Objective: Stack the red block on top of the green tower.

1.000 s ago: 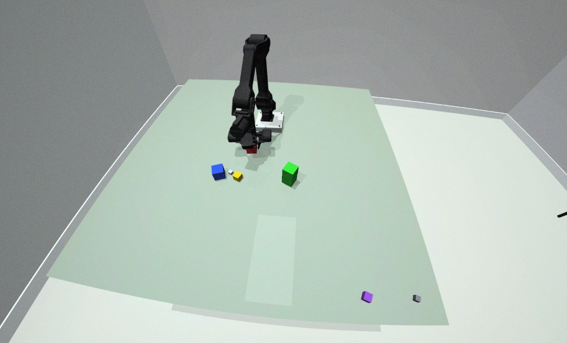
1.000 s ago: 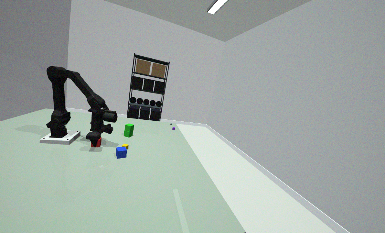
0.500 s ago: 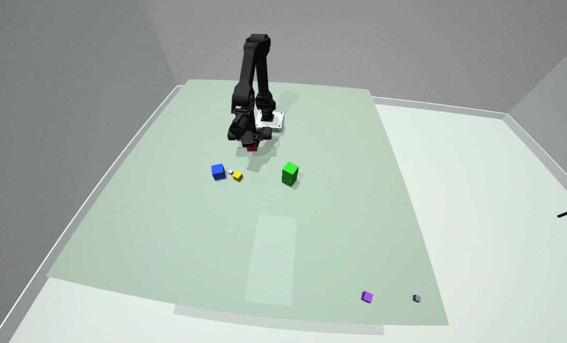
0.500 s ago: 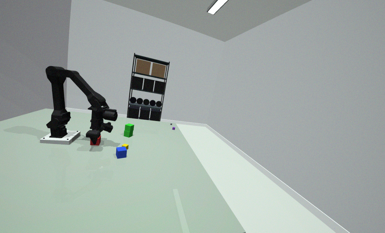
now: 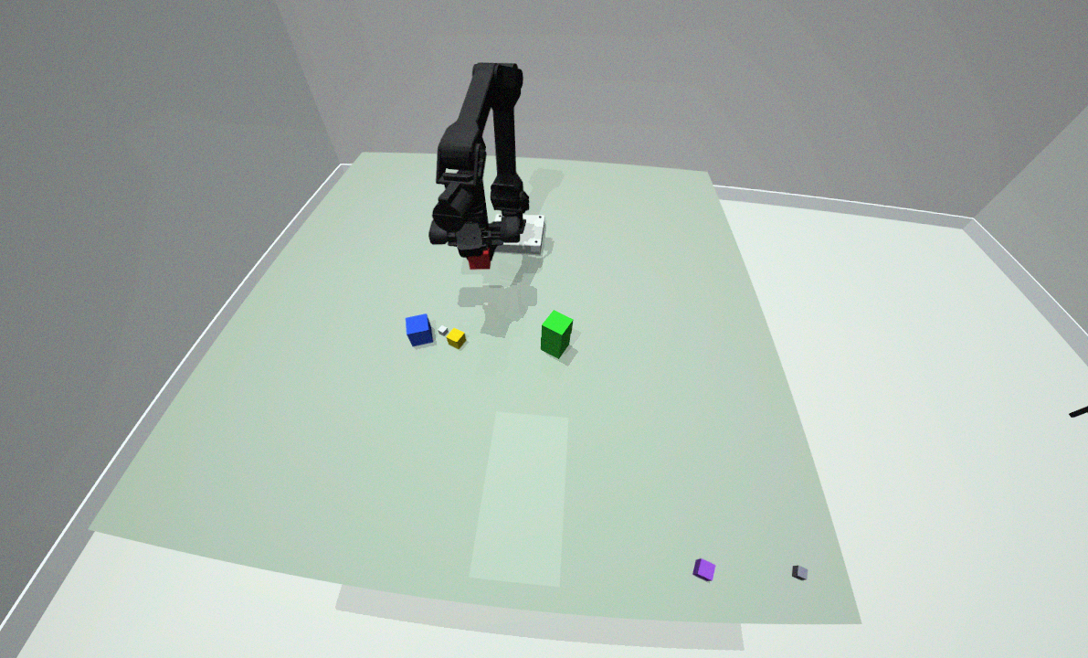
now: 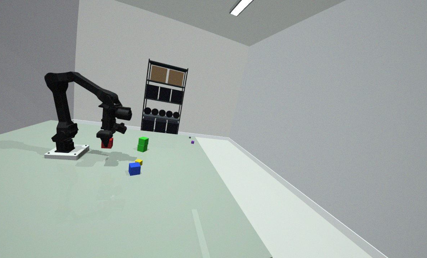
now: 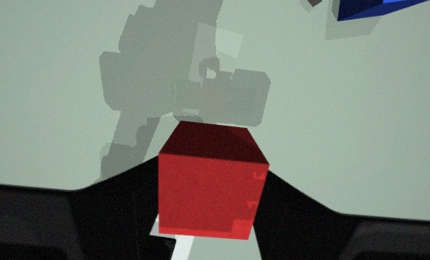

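Note:
The red block point(image 5: 480, 260) point(image 6: 108, 143) point(image 7: 207, 195) is between the fingers of my gripper point(image 5: 479, 255) point(image 7: 209, 159). The gripper is shut on it, with a finger against each side in the wrist view. The block is held above the table, with the arm's shadow apart from it on the table top. The green tower point(image 5: 556, 334) point(image 6: 142, 144) is two green blocks, one on the other, standing upright. In the exterior view the upper one sits slightly offset. The tower is in front and to the right of the gripper in the top view. It does not show in the wrist view.
A blue block point(image 5: 418, 329) point(image 6: 134, 168) stands left of the tower in the top view, with a small white cube point(image 5: 442, 329) and a yellow block point(image 5: 456, 337) point(image 6: 138, 162) beside it. A purple block point(image 5: 703, 569) and a small grey cube point(image 5: 799, 571) lie near the table's front right corner.

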Available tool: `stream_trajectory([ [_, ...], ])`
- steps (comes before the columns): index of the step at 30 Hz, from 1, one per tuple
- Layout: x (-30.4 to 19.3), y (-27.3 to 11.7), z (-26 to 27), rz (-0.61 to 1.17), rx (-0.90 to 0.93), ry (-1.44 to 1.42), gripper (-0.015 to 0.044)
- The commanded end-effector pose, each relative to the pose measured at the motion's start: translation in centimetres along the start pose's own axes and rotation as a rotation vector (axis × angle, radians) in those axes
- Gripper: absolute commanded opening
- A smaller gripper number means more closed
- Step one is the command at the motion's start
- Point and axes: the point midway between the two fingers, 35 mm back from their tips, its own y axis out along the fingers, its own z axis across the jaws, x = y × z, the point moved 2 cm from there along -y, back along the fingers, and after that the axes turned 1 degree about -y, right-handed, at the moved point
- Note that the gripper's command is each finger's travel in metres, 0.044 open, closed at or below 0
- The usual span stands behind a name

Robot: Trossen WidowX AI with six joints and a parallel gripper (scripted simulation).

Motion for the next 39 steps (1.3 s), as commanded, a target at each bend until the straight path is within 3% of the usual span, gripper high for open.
stream_trajectory([
  [1, 0.0, -2.1, -0.1, -0.010, -0.007, 0.007, 0.0000],
  [15, 0.3, -3.5, 0.1, -0.010, -0.008, 0.001, 0.0000],
  [39, 10.1, -5.1, 5.7, -0.038, -0.026, -0.050, 0.0000],
])
